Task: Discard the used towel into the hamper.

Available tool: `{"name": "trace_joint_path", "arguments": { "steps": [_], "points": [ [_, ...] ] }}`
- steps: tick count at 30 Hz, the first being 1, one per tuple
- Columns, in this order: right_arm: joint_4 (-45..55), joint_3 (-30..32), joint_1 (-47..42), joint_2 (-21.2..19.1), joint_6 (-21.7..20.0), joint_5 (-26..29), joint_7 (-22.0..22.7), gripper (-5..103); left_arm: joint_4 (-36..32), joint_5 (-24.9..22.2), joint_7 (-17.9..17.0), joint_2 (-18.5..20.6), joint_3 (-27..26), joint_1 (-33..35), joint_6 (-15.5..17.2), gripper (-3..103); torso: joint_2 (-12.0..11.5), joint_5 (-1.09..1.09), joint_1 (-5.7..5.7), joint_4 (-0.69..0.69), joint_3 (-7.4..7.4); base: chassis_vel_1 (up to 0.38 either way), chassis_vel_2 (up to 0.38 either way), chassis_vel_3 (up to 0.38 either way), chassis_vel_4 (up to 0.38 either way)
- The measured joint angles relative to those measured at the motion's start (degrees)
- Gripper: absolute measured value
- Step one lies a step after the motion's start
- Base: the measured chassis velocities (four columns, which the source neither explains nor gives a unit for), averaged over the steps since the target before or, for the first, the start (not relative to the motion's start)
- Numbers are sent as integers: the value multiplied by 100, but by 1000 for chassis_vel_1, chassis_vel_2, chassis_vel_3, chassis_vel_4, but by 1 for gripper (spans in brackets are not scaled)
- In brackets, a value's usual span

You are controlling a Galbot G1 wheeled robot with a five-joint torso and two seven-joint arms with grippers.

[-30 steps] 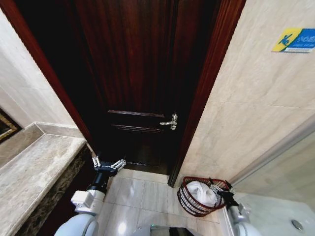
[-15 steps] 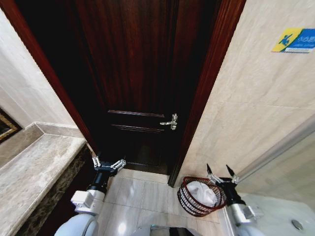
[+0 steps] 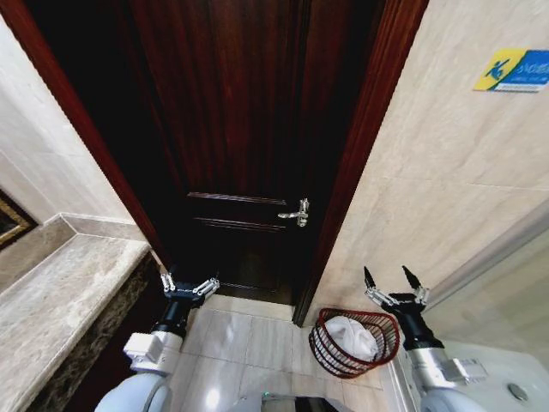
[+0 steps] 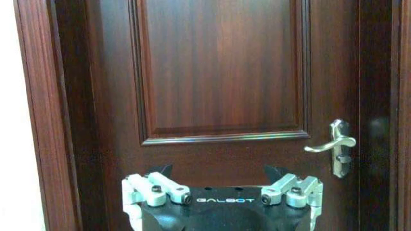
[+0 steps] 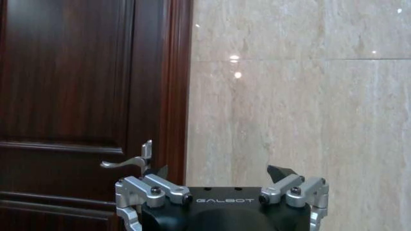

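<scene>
Towel (image 3: 349, 336) lies bunched in the upright hamper (image 3: 331, 354) by the door frame (image 3: 343, 206); right gripper (image 3: 395, 283) spread above, left gripper (image 3: 190, 285) apart.

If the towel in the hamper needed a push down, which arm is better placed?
Right, probably. The right claw hangs open just above the hamper, where the white towel lies. The left claw, also open, sits by the door on the hamper's far side.
</scene>
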Motion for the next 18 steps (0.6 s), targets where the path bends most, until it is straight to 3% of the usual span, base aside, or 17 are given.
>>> {"name": "trace_joint_path", "arguments": {
  "steps": [18],
  "points": [
    [-45, -1, 21, 8, 22, -13, -36, 100, 0, 0, 0, 0, 0, 0, 0, 93, 0, 0, 0, 0, 0, 0, 0, 0, 0]
  ]
}}
